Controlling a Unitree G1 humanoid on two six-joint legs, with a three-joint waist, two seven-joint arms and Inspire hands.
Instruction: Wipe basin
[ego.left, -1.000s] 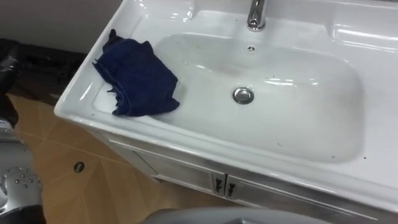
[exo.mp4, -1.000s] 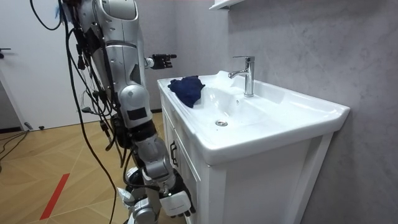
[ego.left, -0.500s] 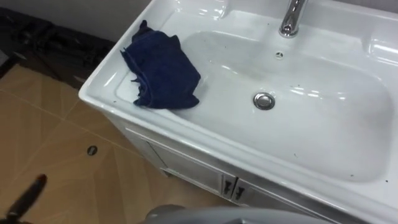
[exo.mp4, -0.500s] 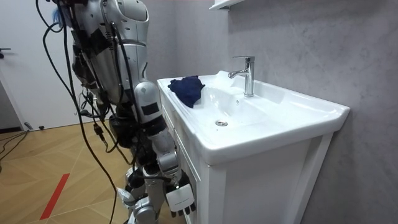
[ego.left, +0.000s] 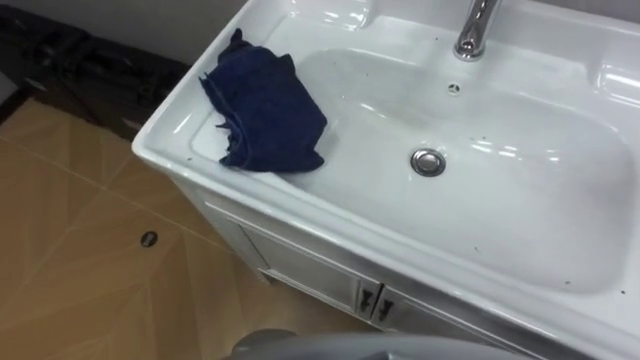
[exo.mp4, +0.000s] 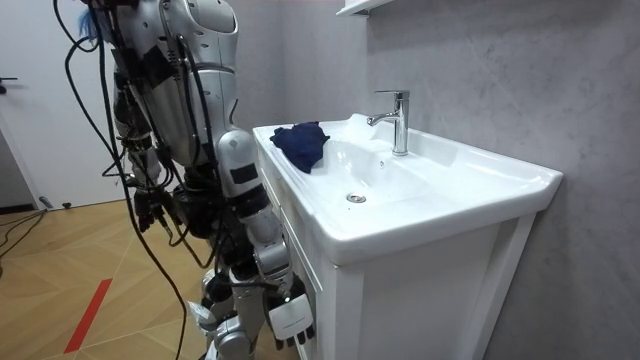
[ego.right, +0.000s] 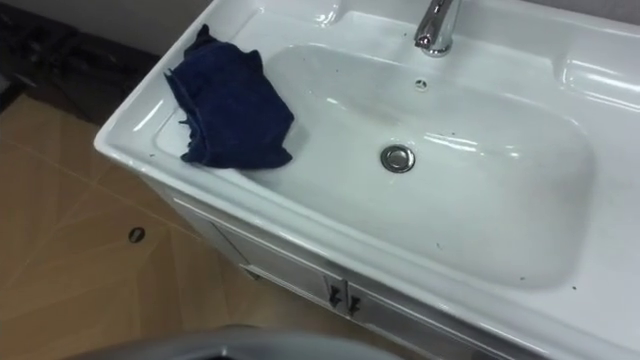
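Observation:
A crumpled dark blue cloth lies on the left rim of the white basin, partly over the bowl's edge; no hand touches it. It also shows on the basin's far end in the room view, cloth. The bowl has a metal drain in its middle and small dark specks. A chrome tap stands at the back. I stand close to the basin's front. My right hand hangs low beside the cabinet with relaxed fingers. A dark shape that seems to be my left hand hangs at hip height, away from the basin.
The basin sits on a white cabinet with two small dark door handles. Wooden floor lies to my left, and dark equipment stands by the wall there. A grey wall rises behind the tap, and a white shelf hangs above it.
My left arm, held out toward the basin a second ago, has dropped to my side and left the eye view. The head camera has shifted; the cloth has not moved.

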